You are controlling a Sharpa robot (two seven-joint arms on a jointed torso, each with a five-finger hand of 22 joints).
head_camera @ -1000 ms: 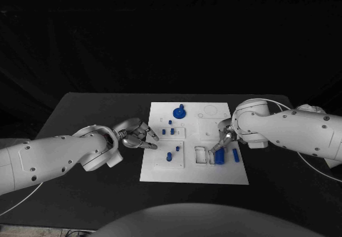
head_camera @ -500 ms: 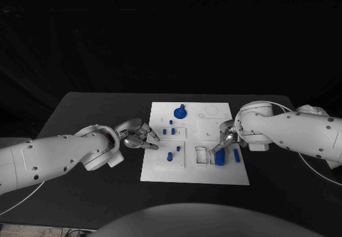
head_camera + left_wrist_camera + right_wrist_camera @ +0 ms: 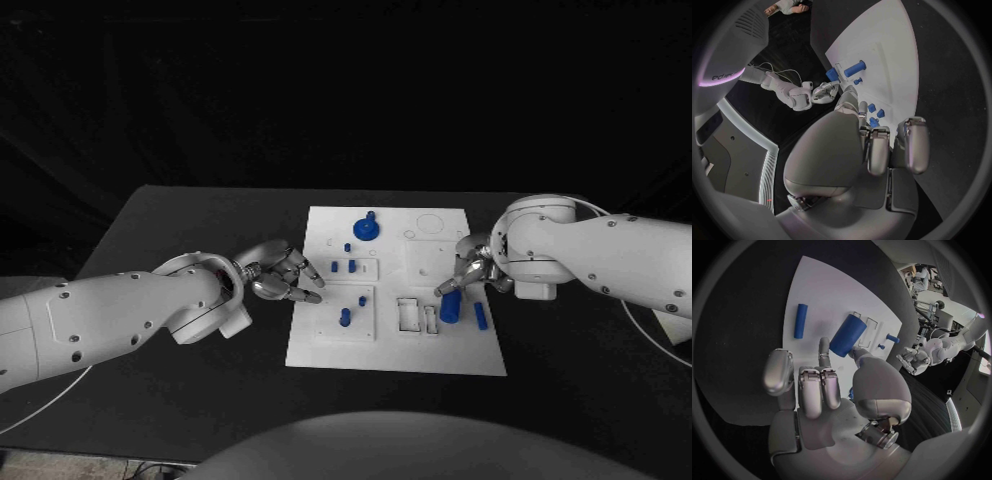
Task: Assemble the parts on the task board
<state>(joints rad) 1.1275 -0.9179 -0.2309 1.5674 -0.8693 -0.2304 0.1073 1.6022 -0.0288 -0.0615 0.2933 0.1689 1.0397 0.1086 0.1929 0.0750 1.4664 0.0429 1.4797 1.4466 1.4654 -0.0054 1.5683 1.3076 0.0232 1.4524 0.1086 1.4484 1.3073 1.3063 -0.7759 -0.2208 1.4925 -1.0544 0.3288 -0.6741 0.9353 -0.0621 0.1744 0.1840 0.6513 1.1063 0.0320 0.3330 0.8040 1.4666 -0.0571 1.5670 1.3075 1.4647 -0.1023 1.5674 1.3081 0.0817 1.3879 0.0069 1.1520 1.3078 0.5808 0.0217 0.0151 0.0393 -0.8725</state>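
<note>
The right robot hand pinches a blue cylinder: light, stiff, smooth plastic, best held mid-body. The left robot hand is curled, empty.

Non-task items: black table, matte top, spans the middle band of the head frame, far edge running across just above center, left corner cut off toward the lower left. Behind it, black backdrop curtain fills the upper half of the frame, faint vertical folds visible. Thin white cable trails across the lower left corner over the tabletop edge; another white cable loops down at the right edge, middle-right of the frame.
</note>
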